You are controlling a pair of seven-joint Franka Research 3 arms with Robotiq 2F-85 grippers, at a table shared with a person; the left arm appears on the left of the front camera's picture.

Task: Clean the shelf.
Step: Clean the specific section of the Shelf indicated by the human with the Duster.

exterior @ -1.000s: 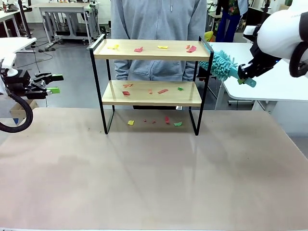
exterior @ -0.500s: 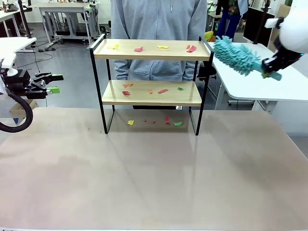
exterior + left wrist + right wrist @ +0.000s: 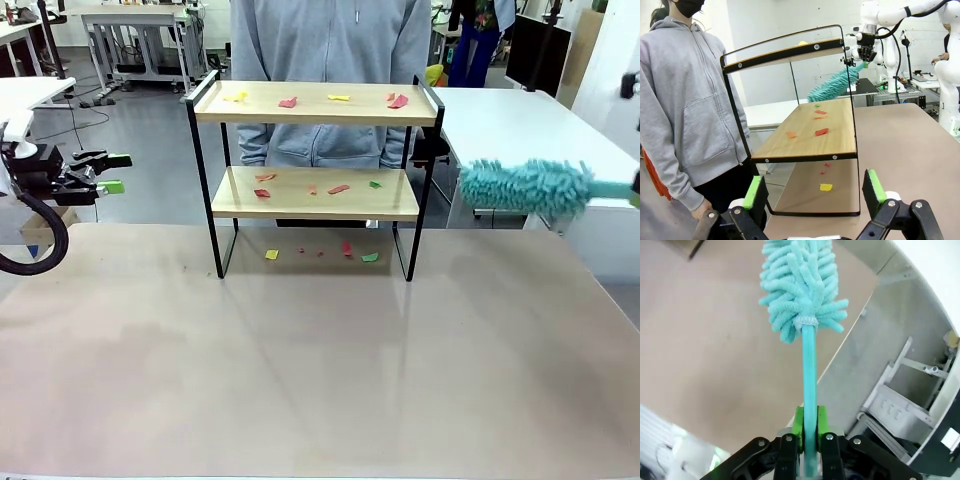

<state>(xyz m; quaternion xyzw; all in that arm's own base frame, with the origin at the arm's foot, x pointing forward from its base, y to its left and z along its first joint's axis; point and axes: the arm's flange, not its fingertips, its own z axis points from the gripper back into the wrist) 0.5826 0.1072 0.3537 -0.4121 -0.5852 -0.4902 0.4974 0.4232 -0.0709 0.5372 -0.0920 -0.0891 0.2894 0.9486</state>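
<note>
Tan table (image 3: 320,360) carries the two-tier shelf (image 3: 315,208) at its far middle, in front of a person (image 3: 330,40). Teal duster (image 3: 525,187) hangs level to the right of the shelf frame, apart from it, handle clamped in the right gripper (image 3: 809,421). Left gripper (image 3: 115,173) sits far left, fingers spread wide, empty. Paper scraps (image 3: 340,189) litter both boards. Risk: a misjudged sweep may strike the side rail and shove the light shelf, or fling scraps floorward.

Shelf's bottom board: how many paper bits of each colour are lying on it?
Green bits: 1
Red or orange bits: 4
Total on the lower board: 5
</note>
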